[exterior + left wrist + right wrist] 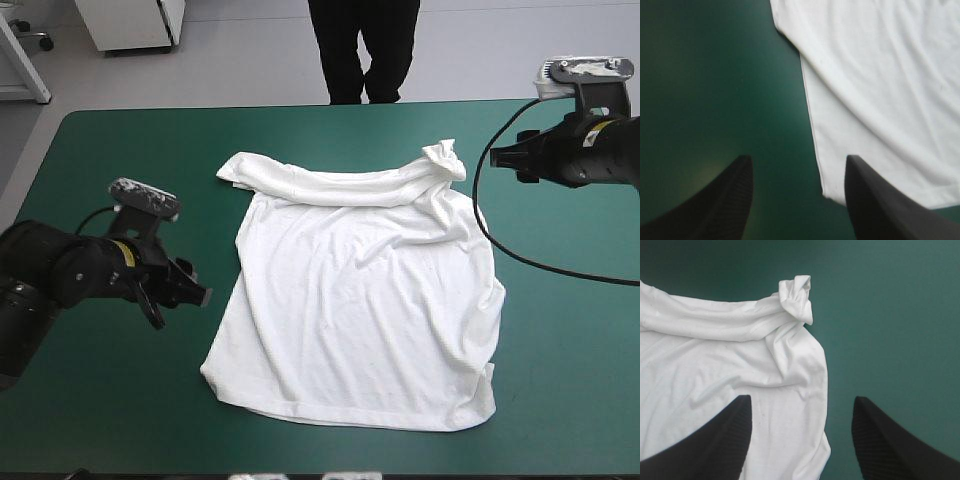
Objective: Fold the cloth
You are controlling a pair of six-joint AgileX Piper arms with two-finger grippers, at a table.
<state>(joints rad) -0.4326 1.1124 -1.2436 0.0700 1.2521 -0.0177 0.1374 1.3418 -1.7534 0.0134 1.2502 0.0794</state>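
The left hand [182, 298], open and empty, hovers beside the T-shirt [360, 300], which lies spread on the teal-green desk [100, 400] with only its far edge rolled over, and the right hand [512, 160], likewise open, hangs near its far corner, so the folding seems hardly begun.

Black arms [60, 275], black fin-shaped claws [799, 160]

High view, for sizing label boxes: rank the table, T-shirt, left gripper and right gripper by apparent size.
Largest to smallest:
1. table
2. T-shirt
3. left gripper and right gripper: they look alike, so unranked.
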